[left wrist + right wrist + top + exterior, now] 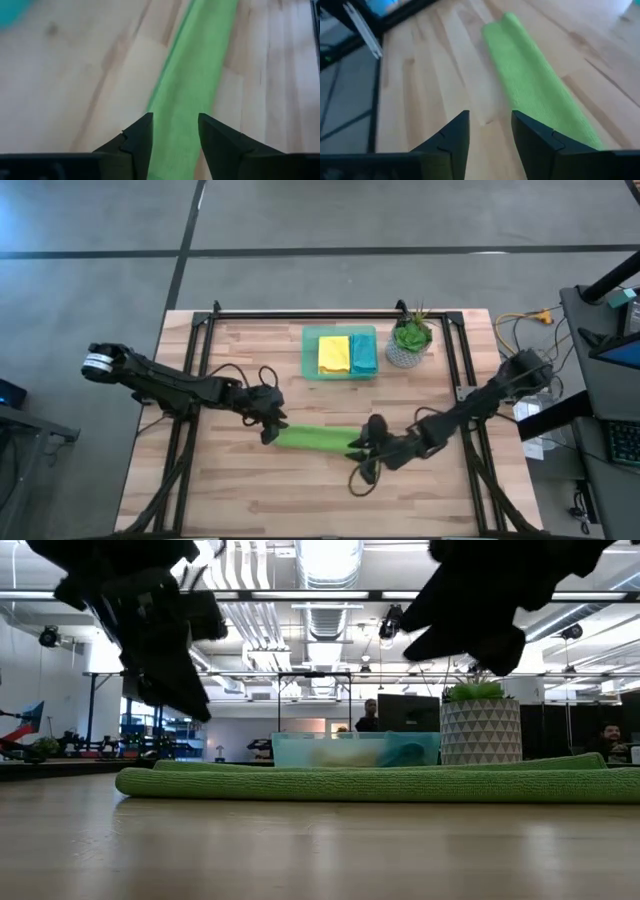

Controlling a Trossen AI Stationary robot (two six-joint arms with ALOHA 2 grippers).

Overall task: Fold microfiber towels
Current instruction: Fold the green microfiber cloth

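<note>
A lime green microfiber towel (315, 438) lies on the wood as a long narrow folded strip, running left to right at mid-table. My left gripper (175, 135) hovers open just above its left end (280, 435), the strip showing below the gap. My right gripper (490, 135) hovers open by the strip's right end (352, 444), its gap over bare wood beside the towel (540, 90). In the low view both grippers hang clear above the strip (380, 783). A yellow towel (333, 353) and a teal-blue towel (363, 353) lie folded in the translucent green tray (310, 355).
The tray stands at the far middle of the table, with a potted plant (409, 340) in a white patterned pot to its right. A black frame (330, 313) runs along the table's far edge and sides. Bare wood stretches along the near edge (300, 500).
</note>
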